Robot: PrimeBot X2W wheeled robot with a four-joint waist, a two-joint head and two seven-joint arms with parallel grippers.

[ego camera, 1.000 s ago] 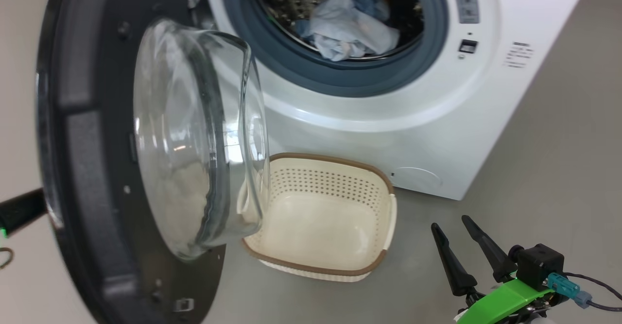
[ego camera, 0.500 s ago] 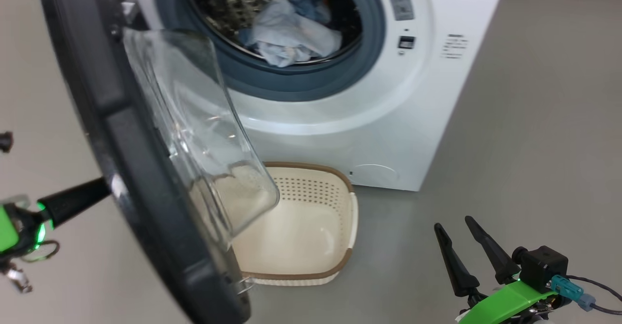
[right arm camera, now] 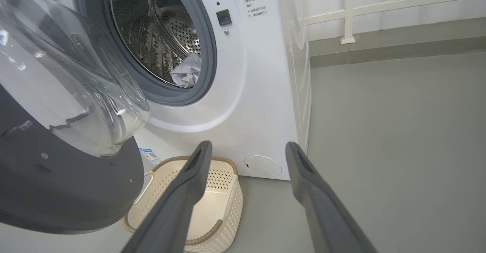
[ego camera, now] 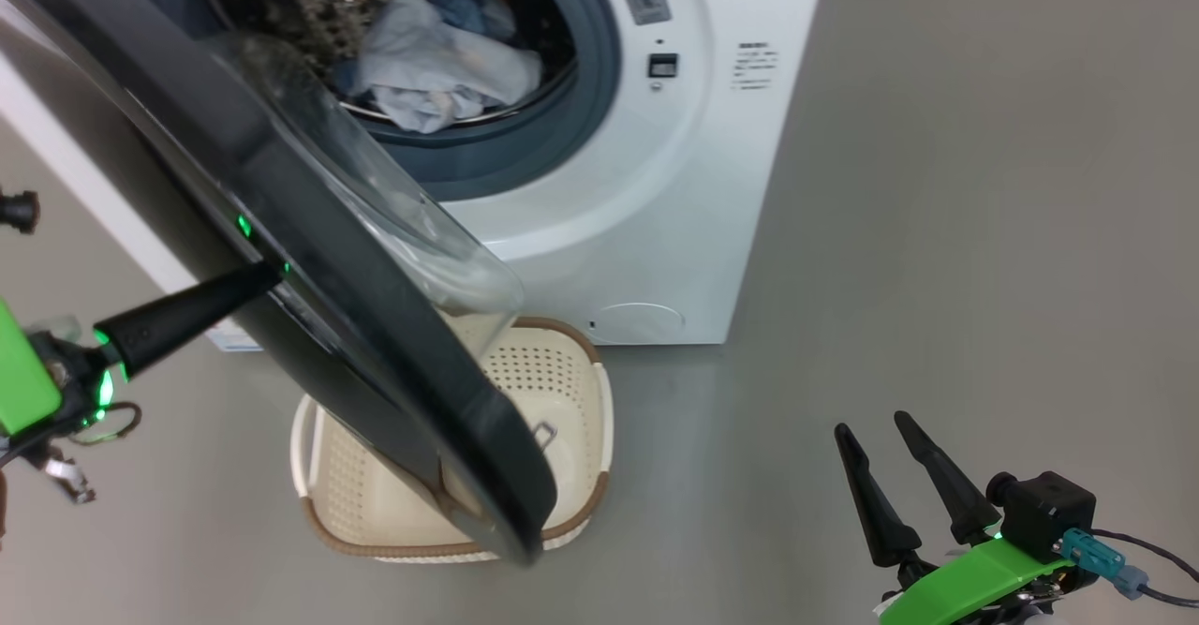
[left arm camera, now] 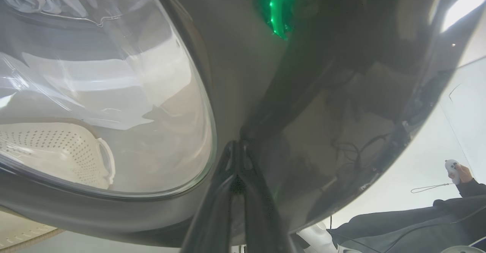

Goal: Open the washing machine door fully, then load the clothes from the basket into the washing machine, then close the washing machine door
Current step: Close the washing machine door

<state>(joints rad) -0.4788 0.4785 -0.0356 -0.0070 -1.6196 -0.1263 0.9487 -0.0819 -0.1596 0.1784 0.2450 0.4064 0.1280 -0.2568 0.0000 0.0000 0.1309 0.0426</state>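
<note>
Grey floor (ego camera: 937, 231); railing (right arm camera: 379, 2) in right wrist view; left gripper (ego camera: 273, 275) clenched against door (ego camera: 393, 353), right gripper (ego camera: 872, 424) spread.

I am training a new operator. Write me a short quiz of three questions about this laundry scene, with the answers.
1. True or false: the clothes lie in the basket.
2. What does the left hand touch? A the door; B the basket; C the clothes.
3. Fill in: the fingers of the right hand stand ____ (open or shut).

Key
1. False: they lie inside the washing machine.
2. A.
3. Open.
</note>
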